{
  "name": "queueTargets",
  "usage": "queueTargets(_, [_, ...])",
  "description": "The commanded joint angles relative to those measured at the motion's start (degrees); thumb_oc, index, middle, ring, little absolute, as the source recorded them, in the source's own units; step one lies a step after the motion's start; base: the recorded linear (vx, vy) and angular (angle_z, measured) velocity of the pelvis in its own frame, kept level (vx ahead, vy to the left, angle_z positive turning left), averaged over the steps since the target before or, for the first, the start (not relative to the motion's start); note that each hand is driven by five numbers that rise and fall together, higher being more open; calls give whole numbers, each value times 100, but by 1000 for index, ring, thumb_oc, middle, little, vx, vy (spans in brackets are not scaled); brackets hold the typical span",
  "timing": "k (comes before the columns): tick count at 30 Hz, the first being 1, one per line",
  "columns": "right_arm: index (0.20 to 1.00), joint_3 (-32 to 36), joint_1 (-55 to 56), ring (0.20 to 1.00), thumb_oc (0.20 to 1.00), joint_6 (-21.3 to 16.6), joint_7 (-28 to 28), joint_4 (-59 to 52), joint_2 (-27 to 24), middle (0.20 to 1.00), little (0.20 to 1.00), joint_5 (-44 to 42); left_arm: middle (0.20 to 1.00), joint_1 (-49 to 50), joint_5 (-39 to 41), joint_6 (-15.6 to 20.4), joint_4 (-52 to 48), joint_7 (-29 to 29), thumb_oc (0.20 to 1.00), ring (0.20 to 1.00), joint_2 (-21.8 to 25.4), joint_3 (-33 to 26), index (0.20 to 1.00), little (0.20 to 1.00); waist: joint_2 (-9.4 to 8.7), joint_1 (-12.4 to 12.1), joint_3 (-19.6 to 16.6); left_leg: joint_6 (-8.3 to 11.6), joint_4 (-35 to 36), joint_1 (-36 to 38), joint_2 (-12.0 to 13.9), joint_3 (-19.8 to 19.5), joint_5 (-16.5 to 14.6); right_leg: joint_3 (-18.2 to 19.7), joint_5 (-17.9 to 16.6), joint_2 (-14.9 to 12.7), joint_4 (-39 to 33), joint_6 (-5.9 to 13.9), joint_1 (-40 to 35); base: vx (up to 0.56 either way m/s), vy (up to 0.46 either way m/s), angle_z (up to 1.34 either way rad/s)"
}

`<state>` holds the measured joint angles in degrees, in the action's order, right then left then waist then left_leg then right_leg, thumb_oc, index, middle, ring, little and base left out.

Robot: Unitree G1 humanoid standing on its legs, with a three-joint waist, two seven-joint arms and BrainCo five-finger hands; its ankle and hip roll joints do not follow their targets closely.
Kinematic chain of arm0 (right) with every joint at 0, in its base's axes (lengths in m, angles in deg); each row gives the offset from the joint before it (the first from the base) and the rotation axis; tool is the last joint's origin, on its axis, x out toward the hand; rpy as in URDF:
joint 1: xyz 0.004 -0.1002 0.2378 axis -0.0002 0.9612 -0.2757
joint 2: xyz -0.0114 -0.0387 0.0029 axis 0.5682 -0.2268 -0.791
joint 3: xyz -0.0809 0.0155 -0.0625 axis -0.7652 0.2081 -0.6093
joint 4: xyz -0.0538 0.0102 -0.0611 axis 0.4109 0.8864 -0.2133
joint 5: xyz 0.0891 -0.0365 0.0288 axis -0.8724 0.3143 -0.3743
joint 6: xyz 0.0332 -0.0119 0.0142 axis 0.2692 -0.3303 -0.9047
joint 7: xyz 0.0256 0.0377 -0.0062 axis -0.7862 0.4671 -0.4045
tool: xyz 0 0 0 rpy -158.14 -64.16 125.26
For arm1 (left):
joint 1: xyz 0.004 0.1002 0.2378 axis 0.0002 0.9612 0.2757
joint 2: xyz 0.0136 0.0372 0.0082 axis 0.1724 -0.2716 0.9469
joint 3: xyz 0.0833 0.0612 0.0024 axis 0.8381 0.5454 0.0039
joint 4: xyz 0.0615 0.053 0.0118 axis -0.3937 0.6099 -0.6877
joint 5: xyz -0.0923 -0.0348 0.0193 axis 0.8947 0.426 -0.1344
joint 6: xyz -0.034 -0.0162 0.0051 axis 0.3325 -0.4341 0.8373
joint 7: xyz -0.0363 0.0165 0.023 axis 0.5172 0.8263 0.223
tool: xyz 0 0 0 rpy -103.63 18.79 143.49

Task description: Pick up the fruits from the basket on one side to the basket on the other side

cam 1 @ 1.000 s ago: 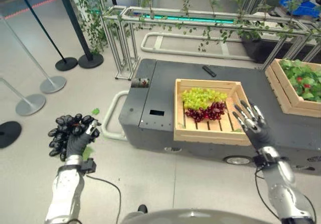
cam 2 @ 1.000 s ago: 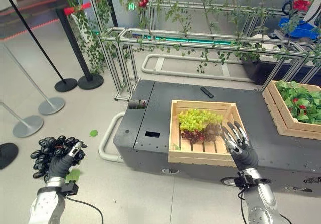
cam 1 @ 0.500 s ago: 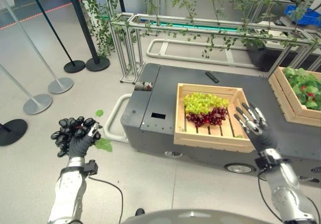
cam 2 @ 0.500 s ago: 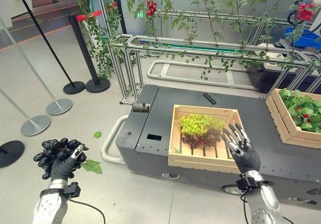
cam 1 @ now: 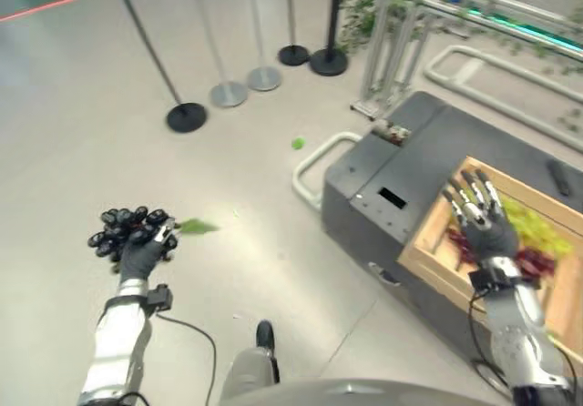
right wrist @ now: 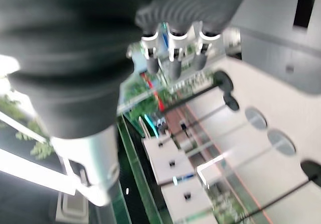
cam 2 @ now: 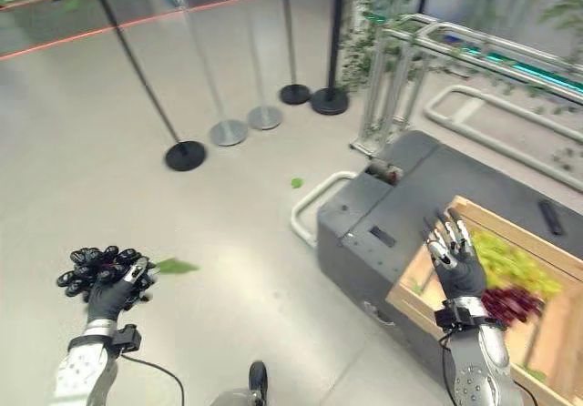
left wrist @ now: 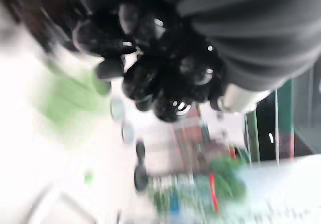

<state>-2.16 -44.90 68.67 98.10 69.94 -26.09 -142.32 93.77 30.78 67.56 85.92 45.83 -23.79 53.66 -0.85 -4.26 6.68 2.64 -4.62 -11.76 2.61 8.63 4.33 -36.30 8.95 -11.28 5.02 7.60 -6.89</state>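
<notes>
A bunch of black grapes hangs over the bare floor at the left, with my left hand shut on it from below. The left wrist view shows the same dark grapes pressed against the hand's cover. At the right a wooden crate sits on a grey cart; green grapes and red grapes lie inside it. My right hand is raised above the crate's near corner, open and holding nothing, its fingers straight.
Several stanchion posts with round bases stand on the floor at the back. A green leaf shows by the grapes and another leaf lies near the cart. A metal frame rack stands behind the cart. A black remote lies on the cart.
The camera has swung to the left, so the cart and crate now sit at the right edge. My left hand keeps its hold on the black grapes; the right hand stays open.
</notes>
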Motion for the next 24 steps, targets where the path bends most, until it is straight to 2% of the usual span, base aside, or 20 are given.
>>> queueTargets(1, [1000, -264, -231, 1000, 1000, -371, -11, -35, 116, 1000, 1000, 60, 200, -184, -81, 591, -611, -214, 200, 200, 500, -580, 200, 200, -253, -367, -287, -74, -564, -64, -266, -312, -790, 147, -761, -562, 642, 206, 208, 207, 264, 48])
queueTargets(2, [1000, -269, -239, 1000, 1000, -374, -15, -30, 122, 1000, 1000, 65, 200, -182, -83, 586, -618, -217, 200, 200, 504, -585, 200, 200, -266, -358, -281, -94, -570, -62, -290, -311, -803, 150, -759, -596, 675, 234, 213, 297, 386, 70])
queueTargets(3, [1000, -334, -272, 1000, 1000, -374, -47, -21, 168, 1000, 1000, 80, 200, -215, -93, 597, -651, -257, 200, 200, 524, -605, 200, 200, -271, -362, -278, -207, -566, 25, -436, -353, -902, 248, -978, -781, 1100, 293, 316, 211, 295, 72])
queueTargets(4, [1000, -442, -307, 1000, 1000, -363, -60, 3, 195, 1000, 1000, 92, 200, -261, -115, 629, -722, -291, 200, 200, 565, -593, 200, 200, -254, -374, -269, -289, -560, 111, -587, -456, -980, 400, -1331, -969, 1468, 339, 407, 336, 559, 79])
queueTargets(5, [1000, -665, -433, 1000, 1000, -354, -46, -18, 227, 1000, 1000, 158, 200, -377, -222, 656, -820, -378, 200, 200, 695, -508, 200, 200, -162, -323, -169, -492, -522, 211, -809, -712, -905, 859, -1728, -1130, 2163, 268, 725, 241, 429, 77])
queueTargets(6, [1000, -667, -438, 1000, 1000, -355, -46, -16, 227, 1000, 1000, 159, 200, -378, -226, 655, -820, -381, 200, 200, 695, -510, 200, 200, -172, -331, -167, -496, -529, 205, -817, -699, -911, 882, -1714, -1148, 2198, 273, 751, 193, 348, 104])
queueTargets(7, [1000, -732, -456, 1000, 1000, -346, -32, -29, 253, 1000, 1000, 163, 200, -431, -261, 666, -838, -409, 200, 200, 718, -472, 200, 200, -103, -276, -140, -521, -465, 320, -808, -815, -919, 1163, -1524, -929, 2401, 203, 985, 249, 156, 127])
queueTargets(8, [1000, -771, -431, 1000, 1000, -303, 22, -6, 204, 1000, 1000, 181, 200, -491, -210, 679, -883, -402, 200, 200, 684, -387, 200, 200, -14, -141, -132, -500, -304, 591, -822, -1227, -898, 1820, -982, -322, 2241, 7, 1646, 247, 152, 89])
queueTargets(9, [1000, -770, -433, 1000, 1000, -304, 24, -4, 200, 1000, 1000, 180, 200, -492, -210, 679, -885, -401, 200, 200, 680, -388, 200, 200, -6, -137, -145, -495, -287, 580, -813, -1233, -878, 1809, -998, -311, 2222, -5, 1654, 270, 92, 88])
queueTargets(10, [1000, -791, -458, 1000, 1000, -296, 43, -15, 156, 1000, 1000, 222, 200, -483, -188, 678, -943, -356, 200, 200, 668, -378, 200, 200, 8, -129, -118, -479, -250, 684, -846, -1400, -893, 1758, -953, -335, 2033, -15, 1753, 161, -22, 72])
queueTargets(11, [1000, -786, -462, 1000, 1000, -295, 60, -6, 143, 1000, 1000, 231, 200, -487, -213, 684, -995, -333, 200, 200, 685, -376, 200, 200, 7, -108, -91, -467, -226, 761, -873, -1586, -921, 1753, -930, -371, 1737, -31, 1824, 262, -87, 87])
queueTargets(12, [1000, -771, -462, 1000, 1000, -302, 74, 4, 149, 1000, 1000, 210, 200, -502, -235, 693, -1024, -313, 200, 200, 687, -348, 200, 200, -35, -69, -75, -433, -236, 828, -916, -1794, -986, 1828, -982, -409, 1139, -7, 1879, 328, -167, 70])
queueTargets(14, [1000, -799, -488, 1000, 1000, -278, 131, 12, 105, 1000, 1000, 196, 200, -563, -196, 680, -998, -212, 200, 200, 668, -269, 200, 200, -62, 76, -33, -409, -263, 1035, -987, -2192, -1141, 2422, -1122, -191, 214, 110, 2021, 375, -122, 110])
queueTargets(16, [1000, -797, -405, 1000, 1000, -218, 244, -27, 8, 1000, 1000, 219, 200, -708, -182, 692, -931, -92, 200, 200, 676, -131, 200, 200, -94, 358, 37, -435, -418, 1204, -1131, -2778, -1307, 3599, -1391, 74, -304, 252, 2232, 371, -59, 142])
queueTargets(19, [1000, -840, -441, 1000, 1000, -112, 422, -60, -147, 1000, 1000, 253, 200, -722, -114, 722, -958, 66, 200, 200, 631, -10, 200, 200, -260, 436, 51, -441, -439, 1418, -1287, -3430, -1426, 4025, -1668, 212, -487, 381, 2234, 318, -139, 202])
queueTargets(20, [1000, -885, -444, 1000, 1000, -73, 495, -70, -198, 1000, 1000, 216, 200, -713, -97, 746, -976, 108, 200, 200, 623, 31, 200, 200, -325, 467, 16, -431, -423, 1489, -1332, -3731, -1438, 4282, -1732, 314, -401, 395, 2231, 382, -310, 199])
queueTargets(21, [1000, -877, -343, 1000, 1000, 26, 655, -142, -259, 1000, 1000, 117, 200, -690, -21, 751, -991, 202, 200, 200, 595, 61, 200, 200, -397, 507, -60, -323, -432, 1589, -1277, -4187, -1432, 4738, -1601, 560, -292, 355, 2100, 284, -256, 175])
queueTargets(22, [1000, -873, -340, 1000, 1000, 28, 658, -145, -259, 1000, 1000, 114, 200, -689, -20, 749, -994, 204, 200, 200, 595, 60, 200, 200, -415, 537, -64, -312, -413, 1580, -1297, -4218, -1397, 4721, -1608, 528, -290, 359, 2110, 308, -374, 244])
queueTargets(23, [1000, -896, -276, 1000, 1000, 66, 686, -165, -317, 1000, 1000, 166, 200, -647, 110, 729, -926, 286, 200, 200, 537, 137, 200, 200, -410, 538, -126, -163, -433, 1579, -1123, -4534, -1333, 4836, -1452, 692, -139, 264, 1981, 105, -201, 210])
queueTargets(24, [1000, -895, -280, 1000, 1000, 65, 686, -163, -317, 1000, 1000, 166, 200, -650, 111, 728, -927, 287, 200, 200, 537, 136, 200, 200, -430, 561, -133, -150, -410, 1562, -1144, -4559, -1292, 4827, -1473, 660, -147, 272, 1998, 154, -317, 217])
